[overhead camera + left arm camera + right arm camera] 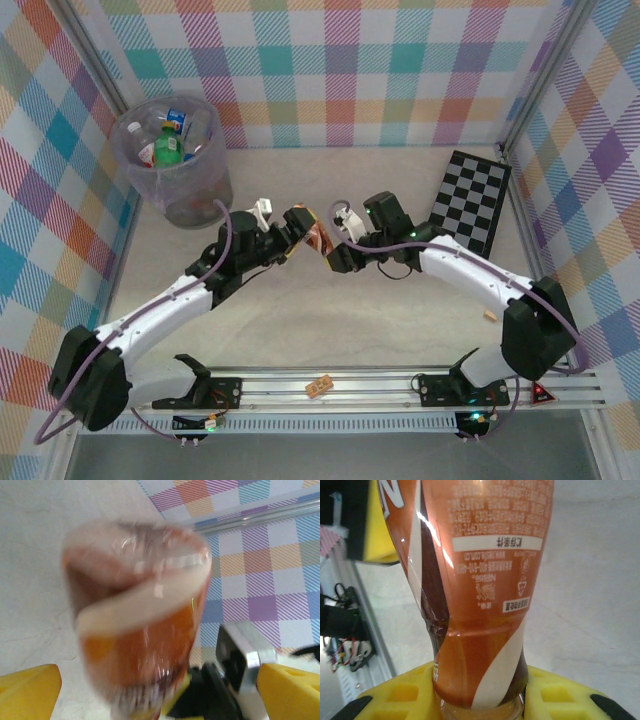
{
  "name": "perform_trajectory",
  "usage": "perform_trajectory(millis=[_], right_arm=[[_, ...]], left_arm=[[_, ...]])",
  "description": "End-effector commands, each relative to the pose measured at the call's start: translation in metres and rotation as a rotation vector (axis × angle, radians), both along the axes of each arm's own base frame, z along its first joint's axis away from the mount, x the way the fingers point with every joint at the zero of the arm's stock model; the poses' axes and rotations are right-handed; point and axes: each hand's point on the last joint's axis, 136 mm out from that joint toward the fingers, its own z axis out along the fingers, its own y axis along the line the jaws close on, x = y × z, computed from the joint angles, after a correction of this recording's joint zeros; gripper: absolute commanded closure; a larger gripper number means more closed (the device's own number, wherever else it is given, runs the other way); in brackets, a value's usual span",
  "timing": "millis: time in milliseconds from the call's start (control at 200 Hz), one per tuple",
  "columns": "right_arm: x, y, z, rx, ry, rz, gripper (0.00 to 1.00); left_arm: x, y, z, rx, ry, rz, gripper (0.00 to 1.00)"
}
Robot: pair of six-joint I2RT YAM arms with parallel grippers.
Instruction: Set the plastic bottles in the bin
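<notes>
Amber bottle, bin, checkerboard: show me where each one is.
amber bottle [485, 580], right wrist view, on its orange label.
bin [195, 192], top external view, on its outer wall.
checkerboard [470, 205], top external view, on its middle squares.

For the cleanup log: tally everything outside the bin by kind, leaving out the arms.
Bottle: 1, brown, held up between the two arms
Checkerboard: 1
Wooden block: 1
Small tan bit: 1, too small to identify
Total: 4
</notes>
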Motion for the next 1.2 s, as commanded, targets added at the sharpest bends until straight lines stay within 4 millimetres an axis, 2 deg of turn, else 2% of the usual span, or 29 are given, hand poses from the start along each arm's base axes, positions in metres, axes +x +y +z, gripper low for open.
perform_trajectory(millis=[0,55,175,310,410,440,530,540,545,615,695,740,800,810,890,935,1005,1120,1195], right_arm=[[-0.015,0.006,0.019,0.085,0.008,0.041,0.81],[-0.017,0.006,0.021,0.090,0.007,0.042,0.81],[-0.014,0.005,0.019,0.071,0.000,0.021,0.81],[-0.009,0.007,0.018,0.074,0.008,0.000,0.81],[-0.008,0.010,0.022,0.094,0.018,-0.003,0.76],[-0.007,0.010,0.023,0.098,0.016,-0.006,0.72],[-0.005,0.011,0.029,0.097,0.013,-0.014,0.38],[-0.004,0.010,0.029,0.096,0.014,-0.015,0.37],[-0.004,0.011,0.031,0.096,0.011,-0.013,0.31],[-0.002,0.009,0.045,0.096,-0.022,-0.003,0.12],[0.002,0.001,0.066,0.102,-0.077,-0.016,0.00],[0.003,-0.005,0.080,0.116,-0.104,-0.028,0.01],[0.002,-0.015,0.096,0.132,-0.138,-0.049,0.01],[0.002,-0.017,0.097,0.132,-0.144,-0.052,0.00],[-0.002,-0.028,0.100,0.114,-0.168,-0.079,0.00],[-0.003,-0.034,0.096,0.095,-0.171,-0.095,0.01],[-0.006,-0.040,0.082,0.063,-0.155,-0.109,0.00],[-0.013,-0.047,0.056,0.020,-0.096,-0.123,0.00],[-0.017,-0.050,0.044,0.007,-0.065,-0.130,0.01]], left_arm=[[0.016,-0.010,0.030,-0.045,-0.082,0.027,0.00],[0.019,-0.015,0.031,-0.054,-0.082,0.025,0.04],[0.021,-0.025,0.034,-0.065,-0.084,0.004,0.23],[0.019,-0.024,0.033,-0.039,-0.077,0.005,0.41],[0.018,-0.019,0.032,-0.019,-0.073,0.018,0.48],[0.018,-0.019,0.036,-0.016,-0.082,0.018,0.50],[0.020,-0.019,0.048,0.030,-0.114,-0.002,0.51],[0.020,-0.018,0.048,0.041,-0.115,-0.005,0.51],[0.020,-0.018,0.050,0.044,-0.119,-0.007,0.51],[0.024,-0.014,0.066,0.108,-0.151,-0.031,0.51],[0.034,0.000,0.086,0.178,-0.177,-0.036,0.50],[0.040,0.010,0.095,0.209,-0.186,-0.036,0.50],[0.050,0.030,0.114,0.237,-0.209,-0.012,0.50],[0.050,0.035,0.113,0.250,-0.195,-0.009,0.50],[0.065,0.075,0.133,0.275,-0.207,0.059,0.50],[0.072,0.099,0.149,0.283,-0.224,0.110,0.50],[0.085,0.148,0.171,0.339,-0.254,0.232,0.50],[0.088,0.238,0.211,0.588,-0.285,0.525,0.48],[0.089,0.284,0.231,0.656,-0.282,0.667,0.48]])
